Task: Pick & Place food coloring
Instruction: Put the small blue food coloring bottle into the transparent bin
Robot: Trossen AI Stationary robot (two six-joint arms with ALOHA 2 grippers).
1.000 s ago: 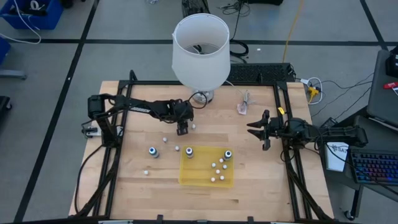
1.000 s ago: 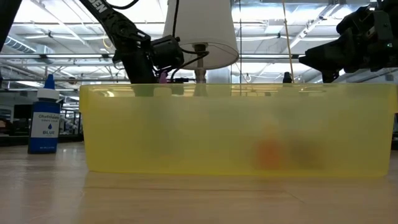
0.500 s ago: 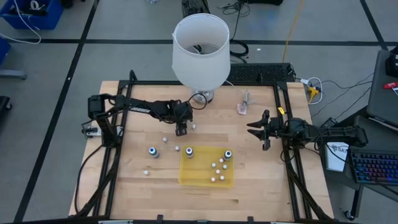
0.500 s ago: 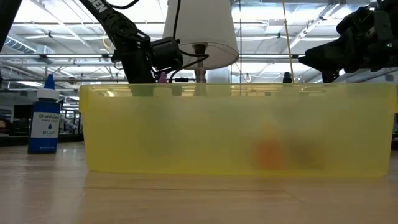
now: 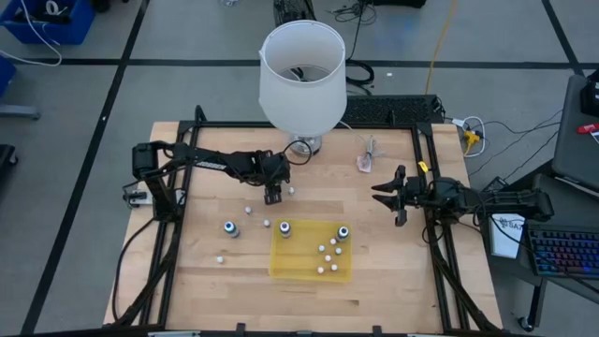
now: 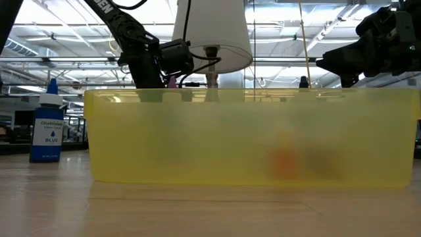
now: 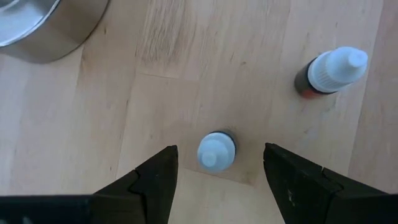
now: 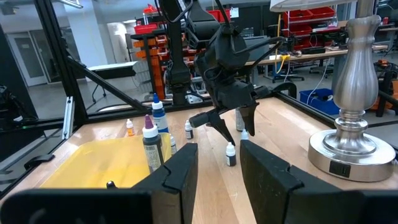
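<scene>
— Where now?

— Left gripper [image 5: 272, 196] hovering above a small bottle [image 7: 216, 150] of the food coloring, toward the table's [image 5: 201, 271] far edge near the lamp base [image 5: 303, 146]; fingers spread, nothing held. Second bottle [image 7: 329, 71] just beside. Right gripper [image 5: 392, 197] waiting near the right edge, fingers parted.

— Handling?

— Probably light, rigid, smooth plastic; easily tipped. Best pinched across the body below the pale cap, not on the tapered tip. Yellow tray [image 5: 285, 265] near the front edge, several bottles already inside.

grey floor [image 5: 84, 122] crossed by black tape lines; shelving [image 8: 155, 46] stands beyond the table.
</scene>
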